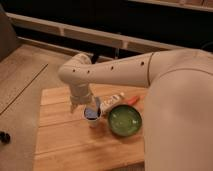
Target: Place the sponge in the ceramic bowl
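The blue-grey sponge (91, 114) shows just under the end of my arm, sticking out of a small off-white cup (94, 122). My gripper (90, 109) hangs right over the sponge, still clear of it. The green ceramic bowl (125, 121) stands on the wooden table (60, 140) just right of the cup, with nothing in it.
A white tube-like item (114, 100) lies behind the bowl, with a small orange object (132, 100) to its right. My big white arm (175, 100) covers the table's right side. A light ledge (100, 37) runs behind the table. Carpeted floor lies to the left.
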`<action>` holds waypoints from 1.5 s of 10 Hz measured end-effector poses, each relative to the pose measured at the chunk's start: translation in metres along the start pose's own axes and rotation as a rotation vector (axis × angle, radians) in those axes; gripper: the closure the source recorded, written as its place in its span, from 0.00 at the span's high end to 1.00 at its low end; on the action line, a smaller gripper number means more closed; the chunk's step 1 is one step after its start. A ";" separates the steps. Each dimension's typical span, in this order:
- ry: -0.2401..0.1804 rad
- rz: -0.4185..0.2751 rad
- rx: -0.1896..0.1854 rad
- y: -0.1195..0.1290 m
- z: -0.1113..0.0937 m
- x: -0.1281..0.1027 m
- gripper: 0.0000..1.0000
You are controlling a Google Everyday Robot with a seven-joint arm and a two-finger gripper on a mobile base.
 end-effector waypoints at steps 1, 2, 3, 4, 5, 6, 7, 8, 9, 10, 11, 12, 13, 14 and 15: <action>-0.002 -0.001 0.001 0.000 0.000 0.000 0.65; -0.008 -0.004 0.003 0.000 -0.001 -0.001 0.65; -0.028 -0.014 0.006 0.000 -0.003 -0.005 0.65; -0.085 -0.048 0.017 0.003 -0.009 -0.018 0.65; -0.123 -0.081 0.025 0.008 -0.014 -0.027 0.65; -0.160 -0.116 0.035 0.015 -0.018 -0.035 0.65; -0.196 -0.141 0.045 0.018 -0.022 -0.043 0.65; -0.225 -0.153 0.067 0.012 -0.021 -0.050 0.65; -0.250 -0.151 0.074 0.007 -0.021 -0.057 0.65; -0.277 -0.145 0.064 0.003 -0.021 -0.063 0.65; -0.300 -0.130 0.046 -0.003 -0.021 -0.069 0.65; -0.319 -0.109 0.025 -0.009 -0.018 -0.074 0.65; -0.327 -0.095 0.014 -0.015 -0.016 -0.077 0.65; -0.329 -0.082 0.002 -0.018 -0.010 -0.077 0.65; -0.324 -0.072 0.001 -0.021 -0.004 -0.076 0.65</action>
